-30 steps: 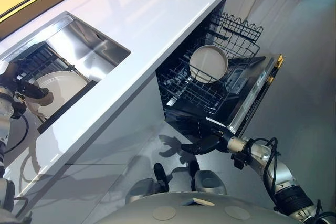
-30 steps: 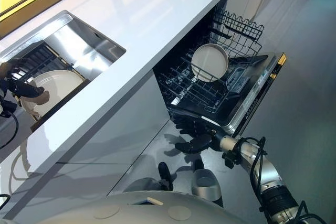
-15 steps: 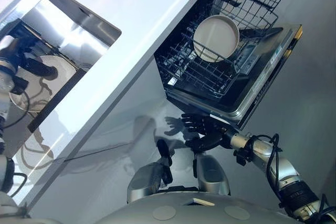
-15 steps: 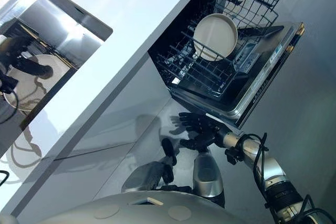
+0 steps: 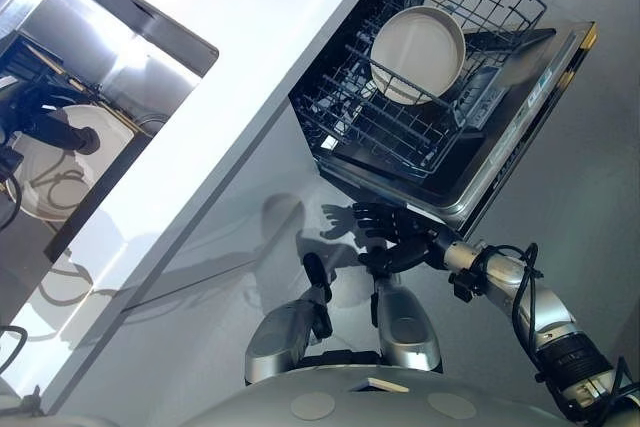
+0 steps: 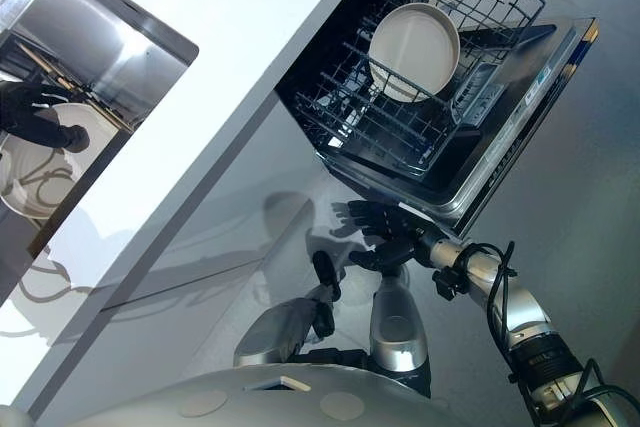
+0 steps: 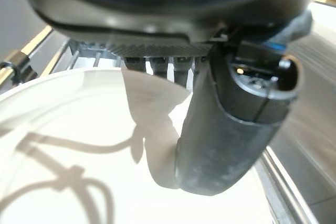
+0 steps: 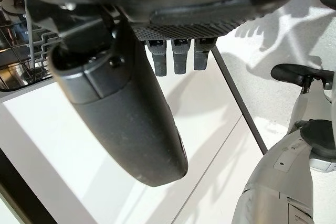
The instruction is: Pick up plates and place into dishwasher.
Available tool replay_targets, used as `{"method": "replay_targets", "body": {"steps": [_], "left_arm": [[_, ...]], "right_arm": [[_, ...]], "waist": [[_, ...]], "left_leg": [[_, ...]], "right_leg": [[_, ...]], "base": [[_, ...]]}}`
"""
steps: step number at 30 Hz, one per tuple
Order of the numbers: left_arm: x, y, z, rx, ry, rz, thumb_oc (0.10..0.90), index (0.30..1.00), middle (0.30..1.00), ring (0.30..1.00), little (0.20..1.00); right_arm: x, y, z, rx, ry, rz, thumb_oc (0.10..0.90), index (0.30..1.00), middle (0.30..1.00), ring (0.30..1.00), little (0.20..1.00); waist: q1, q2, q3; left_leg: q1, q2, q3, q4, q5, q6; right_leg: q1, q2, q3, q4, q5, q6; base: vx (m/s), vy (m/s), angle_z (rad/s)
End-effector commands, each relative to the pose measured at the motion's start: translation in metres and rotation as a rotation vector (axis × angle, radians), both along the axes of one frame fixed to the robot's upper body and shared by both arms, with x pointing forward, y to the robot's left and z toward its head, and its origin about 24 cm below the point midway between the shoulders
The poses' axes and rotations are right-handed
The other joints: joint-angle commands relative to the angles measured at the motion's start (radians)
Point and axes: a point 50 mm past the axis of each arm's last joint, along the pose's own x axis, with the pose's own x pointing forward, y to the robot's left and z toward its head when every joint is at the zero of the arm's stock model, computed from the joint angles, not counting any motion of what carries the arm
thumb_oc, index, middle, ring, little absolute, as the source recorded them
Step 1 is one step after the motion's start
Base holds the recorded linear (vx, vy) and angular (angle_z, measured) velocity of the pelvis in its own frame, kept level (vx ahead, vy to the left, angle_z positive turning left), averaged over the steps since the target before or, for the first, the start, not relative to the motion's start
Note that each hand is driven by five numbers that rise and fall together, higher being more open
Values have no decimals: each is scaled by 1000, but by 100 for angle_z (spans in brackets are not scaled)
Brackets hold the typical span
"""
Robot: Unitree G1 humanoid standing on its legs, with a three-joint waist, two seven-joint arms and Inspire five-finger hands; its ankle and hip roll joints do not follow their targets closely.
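White countertop [image 5: 250, 57] is running across my left eye view, with the steel sink [image 5: 110, 37] cut into it on the left. My left hand [image 5: 50, 127] is reaching into the sink, its thumb lying on top of the plate [image 5: 45, 172] that is sitting in the dark rack there. On the right, the dishwasher [image 5: 520, 137] is standing open with its lower rack [image 5: 390, 132] pulled out, and one plate, the racked plate [image 5: 418, 54], is already lying flat in the rack. My right hand [image 5: 395, 237] is hanging below the door's edge, fingers spread and relaxed, holding nothing.

Looking through the right eye view, I am seeing the same layout: thumb on the sink plate, right hand loose below the open door.

Turning to the left wrist view, I am seeing the thumb [image 7: 231, 129] lying over the plate's pale face, with the other fingertips [image 7: 163, 64] reaching past its far rim. This reads to me as a pinch closing on the plate, though I cannot see actual contact under the rim.

Checking the right wrist view, the thumb [image 8: 126, 108] and fingertips [image 8: 178, 56] are standing apart over the pale cabinet front and floor, grasping nothing.

I am judging this as the pick-up step for a second plate. Next I need to firm up the pinch, lift the plate clear of the sink rack without scraping it, then carry it over to a free slot beside the racked plate.
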Motion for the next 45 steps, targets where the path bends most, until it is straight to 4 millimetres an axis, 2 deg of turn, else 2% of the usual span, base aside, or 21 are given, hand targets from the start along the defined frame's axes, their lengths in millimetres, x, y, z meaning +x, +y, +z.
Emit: {"method": "replay_targets", "body": {"steps": [1,9,13,18,21,24,27,29,32,37,40,41,45], "left_arm": [[-34,25,-22,11,212,104,100,300,300,300,200],[-42,29,-23,71,196,113,100,300,300,300,200],[-41,29,-17,115,153,103,100,300,300,300,200],[-35,30,7,232,17,106,100,300,300,300,200],[-30,29,35,318,-141,107,100,300,300,300,200],[-25,23,74,381,-372,114,100,300,300,300,200],[-25,13,110,450,-619,114,100,300,300,300,200],[-29,5,133,472,-791,106,100,300,300,300,200],[-32,-5,150,476,-977,74,100,300,300,300,200],[-36,-36,163,487,-1230,4,100,300,300,300,200],[-39,-66,167,540,-1354,-77,100,300,300,300,200],[-41,-81,169,580,-1404,-120,100,300,300,300,200],[-43,-111,168,663,-1517,-212,100,300,300,300,200]], "right_arm": [[-1,16,22,96,-107,66,800,900,900,900,900],[-7,25,12,132,-58,85,800,900,900,900,900],[-10,28,9,143,-43,82,800,900,900,900,900],[-16,34,0,160,-18,87,800,900,900,900,900],[-17,38,-4,181,-30,64,800,900,900,900,900],[-11,39,4,230,-97,12,800,900,900,900,900],[7,35,29,269,-262,-90,800,900,900,900,900],[22,28,53,325,-411,-214,800,900,900,900,900],[36,14,85,331,-654,-421,800,900,900,900,900],[39,-9,136,223,-1001,-621,800,900,900,900,900],[34,-22,172,194,-1233,-695,800,900,900,900,900],[31,-24,190,195,-1336,-696,800,900,900,900,900],[28,-14,222,239,-1467,-558,800,900,900,900,900]], "waist": [[26,-2,-65],[57,6,-116],[68,9,-141],[77,7,-176],[85,5,-205],[94,1,-227],[102,-3,-242],[105,-4,-254],[107,-2,-271],[99,2,-297],[100,-2,-307],[101,-5,-310],[105,-11,-317]], "left_leg": [[-25,-78,-31,114,-150,13],[11,-71,-59,81,-136,3],[26,-62,-72,59,-126,-7],[52,-51,-89,29,-115,-23],[68,-42,-99,17,-111,-34],[82,-34,-105,11,-112,-42],[93,-26,-105,6,-117,-45],[101,-20,-103,4,-121,-46],[111,-13,-102,2,-129,-47],[125,-4,-105,1,-142,-48],[137,-3,-112,1,-149,-48],[141,-4,-115,3,-151,-47],[152,-10,-123,7,-157,-44]], "right_leg": [[-103,-37,-36,61,35,122],[-46,-30,-87,53,1,116],[-14,-19,-105,40,-15,107],[30,-5,-126,14,-30,95],[59,0,-139,-7,-35,88],[84,8,-155,-23,-41,80],[102,15,-170,-29,-49,72],[111,21,-174,-30,-57,63],[121,29,-172,-29,-71,52],[131,37,-156,-12,-100,37],[139,42,-148,5,-115,29],[141,43,-144,12,-121,25],[149,45,-141,22,-129,17]], "base": [[-25,-83,5],[-18,-111,11],[-18,-129,17],[-15,-150,22],[11,-165,22],[11,-162,28],[-4,-123,11],[4,-95,8],[5,-57,3],[0,0,0],[0,0,0],[0,0,0],[4,-2,-1]]}}
